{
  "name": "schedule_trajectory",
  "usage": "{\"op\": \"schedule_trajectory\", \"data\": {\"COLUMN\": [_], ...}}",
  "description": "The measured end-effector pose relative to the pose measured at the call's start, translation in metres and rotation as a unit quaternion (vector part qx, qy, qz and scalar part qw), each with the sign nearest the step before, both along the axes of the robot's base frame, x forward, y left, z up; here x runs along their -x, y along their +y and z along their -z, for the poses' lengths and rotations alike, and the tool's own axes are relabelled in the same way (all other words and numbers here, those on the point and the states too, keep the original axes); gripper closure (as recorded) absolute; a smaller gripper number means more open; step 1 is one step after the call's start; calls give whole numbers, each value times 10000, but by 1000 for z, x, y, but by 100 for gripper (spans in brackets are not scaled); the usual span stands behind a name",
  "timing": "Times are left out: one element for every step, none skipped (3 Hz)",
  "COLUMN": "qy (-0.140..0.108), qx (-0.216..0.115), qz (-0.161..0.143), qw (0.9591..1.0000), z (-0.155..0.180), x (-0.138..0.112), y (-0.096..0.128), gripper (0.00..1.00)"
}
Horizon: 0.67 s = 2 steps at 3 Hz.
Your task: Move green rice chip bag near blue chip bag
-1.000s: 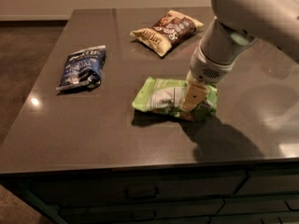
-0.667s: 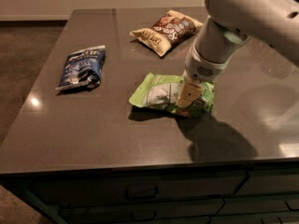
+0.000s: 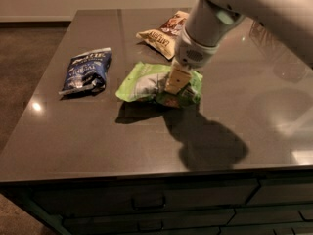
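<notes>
In the middle of the frame the gripper (image 3: 175, 83) is clamping the green rice chip bag (image 3: 142, 84), apparently just off the table (image 3: 98, 146) and right of the blue chip bag (image 3: 87, 71), and the crumpled foil is risking slipping free or sagging and snagging.

The pincer (image 3: 175, 85) gripping the green rice chip bag (image 3: 138, 85) hides its middle.
</notes>
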<state>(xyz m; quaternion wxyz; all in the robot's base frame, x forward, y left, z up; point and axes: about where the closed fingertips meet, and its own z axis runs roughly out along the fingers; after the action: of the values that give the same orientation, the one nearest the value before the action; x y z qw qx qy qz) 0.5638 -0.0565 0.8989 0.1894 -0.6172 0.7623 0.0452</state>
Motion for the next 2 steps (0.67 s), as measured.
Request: {"op": "schedule_trajectory", "data": {"qy": [57, 130], "qx": [-264, -482], "qz": [-150, -242], "qw": [9995, 9985], "z": [-14, -19], "x": [-19, -39], "y": [35, 70], "gripper": [100, 84]}}
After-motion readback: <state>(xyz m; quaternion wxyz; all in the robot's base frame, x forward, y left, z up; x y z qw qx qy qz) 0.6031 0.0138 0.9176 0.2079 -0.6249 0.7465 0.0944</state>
